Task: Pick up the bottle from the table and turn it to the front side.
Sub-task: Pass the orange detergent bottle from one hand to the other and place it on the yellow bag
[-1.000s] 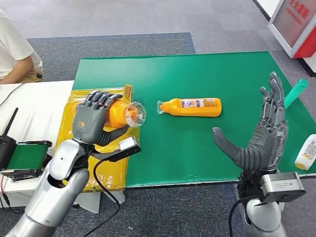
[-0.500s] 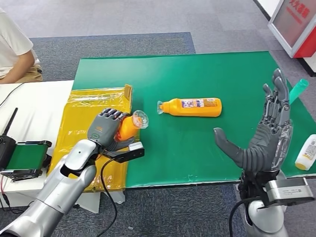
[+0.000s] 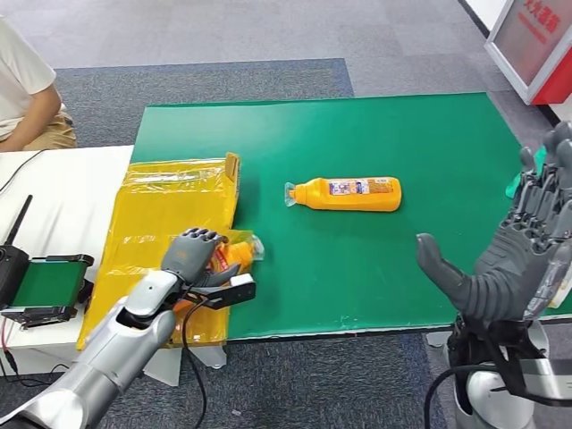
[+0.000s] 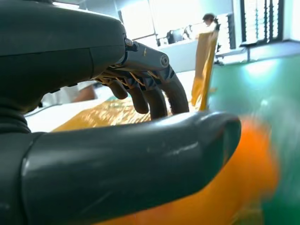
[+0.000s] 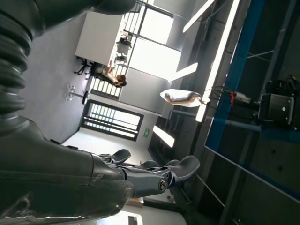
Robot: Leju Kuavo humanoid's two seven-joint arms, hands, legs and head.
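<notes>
The left hand [image 3: 192, 259] gripped an orange bottle [image 3: 236, 254] over the yellow bag [image 3: 162, 214]; right hand [image 3: 519, 241] spread, empty. Lowering gently seemed wise.

Green table [image 3: 378, 143] bears orange bottle [image 3: 350, 193] and yellow bag [image 3: 162, 223].

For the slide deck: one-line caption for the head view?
Left hand holds an orange bottle over the yellow bag; right hand open.
</notes>
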